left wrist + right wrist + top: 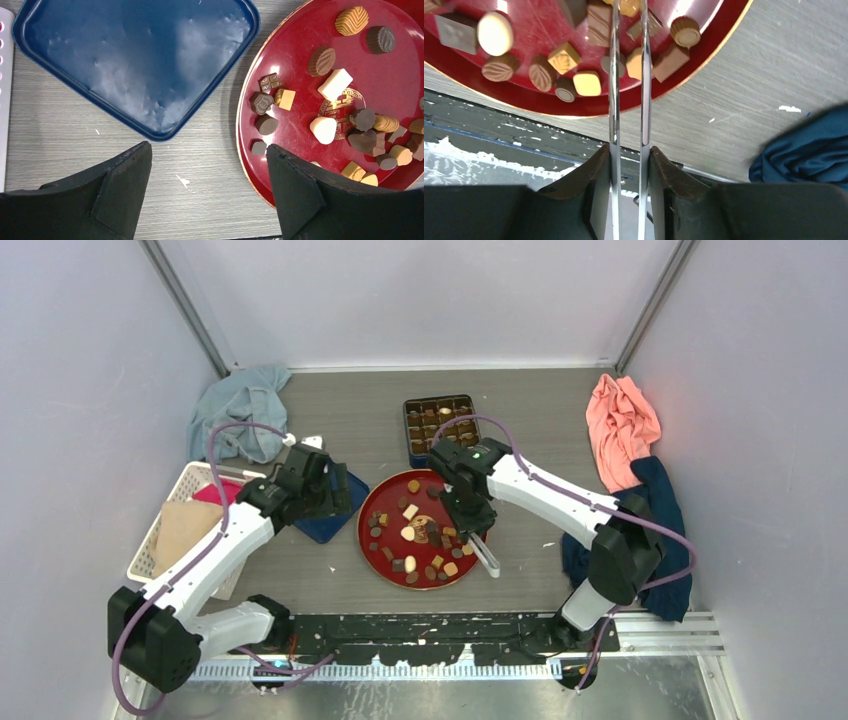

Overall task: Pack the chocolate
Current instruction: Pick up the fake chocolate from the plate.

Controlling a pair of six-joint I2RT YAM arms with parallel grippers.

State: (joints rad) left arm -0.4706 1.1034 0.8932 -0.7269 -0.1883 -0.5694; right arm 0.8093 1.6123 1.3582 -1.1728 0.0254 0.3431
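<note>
Right claw (629,155), clamped narrow on slim metal tongs (613,90), sets their shiny blades among the chocolate (495,33): small ribbed, domed and square pieces in dark brown, tan and cream, scattered on a glossy red plate (372,510). A pick looks to be in hand, though whether a piece is pinched cannot be told. The next move calls for making sure of the tongs' grip on a piece before any lift. Left claw (210,170) gapes wide over the grey wood-grain counter (50,140), beside a blue tray (135,65).
</note>
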